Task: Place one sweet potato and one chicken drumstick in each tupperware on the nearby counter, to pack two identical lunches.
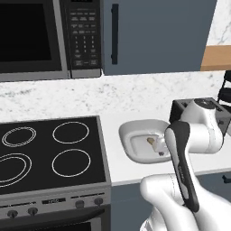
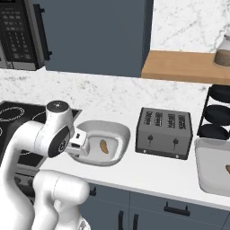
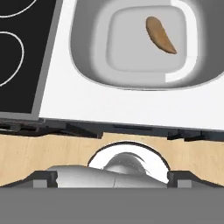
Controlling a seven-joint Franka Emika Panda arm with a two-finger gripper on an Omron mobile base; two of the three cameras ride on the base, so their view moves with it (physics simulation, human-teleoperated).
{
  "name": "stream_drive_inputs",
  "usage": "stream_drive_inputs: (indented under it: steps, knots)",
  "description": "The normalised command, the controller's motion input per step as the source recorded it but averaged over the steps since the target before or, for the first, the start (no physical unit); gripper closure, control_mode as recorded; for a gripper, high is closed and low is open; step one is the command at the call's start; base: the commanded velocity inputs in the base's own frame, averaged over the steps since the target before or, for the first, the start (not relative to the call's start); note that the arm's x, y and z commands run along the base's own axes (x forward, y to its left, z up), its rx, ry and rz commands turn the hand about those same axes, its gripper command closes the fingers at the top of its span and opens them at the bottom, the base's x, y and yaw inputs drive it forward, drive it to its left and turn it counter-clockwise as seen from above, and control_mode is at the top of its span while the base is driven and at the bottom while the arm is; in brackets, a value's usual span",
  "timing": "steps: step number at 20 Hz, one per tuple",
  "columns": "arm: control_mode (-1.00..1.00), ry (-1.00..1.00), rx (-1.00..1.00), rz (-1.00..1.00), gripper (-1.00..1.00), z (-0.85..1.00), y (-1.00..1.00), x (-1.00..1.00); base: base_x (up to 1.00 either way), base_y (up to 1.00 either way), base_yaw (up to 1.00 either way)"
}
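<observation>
1. Right now the white arm's hand (image 2: 77, 140) hangs over the near left rim of a tupperware (image 2: 117, 130), with its fingers spread wide and holding nothing.
2. That tupperware sits on the white surface (image 2: 148, 173), just right of the black stove top (image 1: 49, 149) and left of the grey toaster (image 2: 164, 132).
3. One sweet potato (image 3: 160, 35) lies flat on the bottom of this tupperware. It is slim, tan-orange and pointed at the ends.
4. From the left base camera, the same tupperware (image 1: 131, 135) shows behind the arm, with a small pale piece (image 1: 151, 141) in it. The tiny dark bit near that piece is the tip of a gripper finger.
5. A second tupperware (image 2: 204, 161) sits on the surface far to the right, past the toaster. A small tan piece (image 2: 228, 169) peeks in at its right edge; I cannot tell what it is.
6. A black rack with dark round dishes (image 2: 218, 112) stands behind the second tupperware.
7. A microwave (image 1: 45, 36) hangs on the wall above the stove top.
8. A wooden shelf (image 2: 184, 67) is on the wall above the toaster, with a glass jar (image 2: 222, 51) on its right end.
</observation>
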Motion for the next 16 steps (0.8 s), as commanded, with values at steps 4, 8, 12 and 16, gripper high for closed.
stream_drive_inputs:
  steps: [4,8,12,16]
  knots:
    - [-1.0,0.0,0.0,0.0,-1.0,0.0,0.0,-0.12,0.0,0.0,0.0]
    - [1.0,0.0,0.0,0.0,-1.0,0.0,0.0,0.0,-0.97,-0.64,-0.17]
    - [1.0,0.0,0.0,0.0,-1.0,0.0,0.0,0.0,-1.0,-0.77,-0.28]
    - [1.0,0.0,0.0,0.0,-1.0,0.0,0.0,0.0,-0.69,-0.95,-0.35]
